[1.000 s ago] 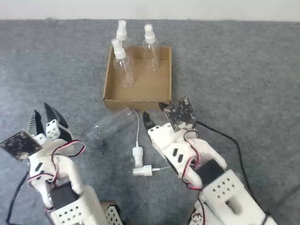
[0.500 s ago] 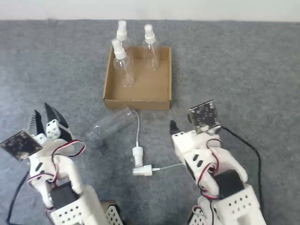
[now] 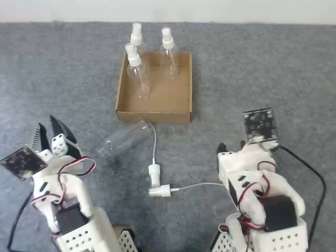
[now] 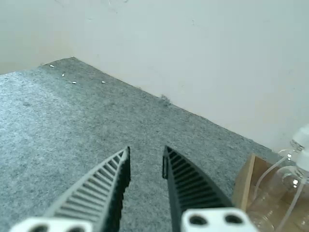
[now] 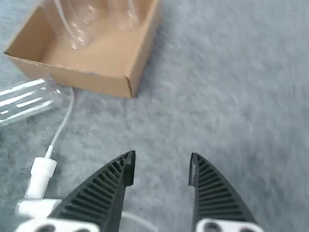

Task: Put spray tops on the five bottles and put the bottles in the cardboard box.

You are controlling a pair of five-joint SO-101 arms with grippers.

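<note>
Inside the cardboard box (image 3: 152, 115) three capped bottles (image 3: 137, 73) are stood; just beside its front wall one uncapped bottle (image 3: 123, 137) and two loose spray tops (image 3: 154, 173) are left on the carpet (image 3: 273, 79). The left gripper (image 4: 146, 153) and right gripper (image 5: 161, 162) are parted and empty.

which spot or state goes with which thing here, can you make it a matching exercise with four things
Things
1. cardboard box
2. uncapped bottle
3. spray top nearer the box
4. right hand

Places or states
a. lying on its side on the carpet, just in front of the box
b. loose on the carpet, its tube running toward the box
c. open and holding nothing, above the carpet
d. has capped bottles standing upright in it

Pairs: 1-d, 2-a, 3-b, 4-c
</note>
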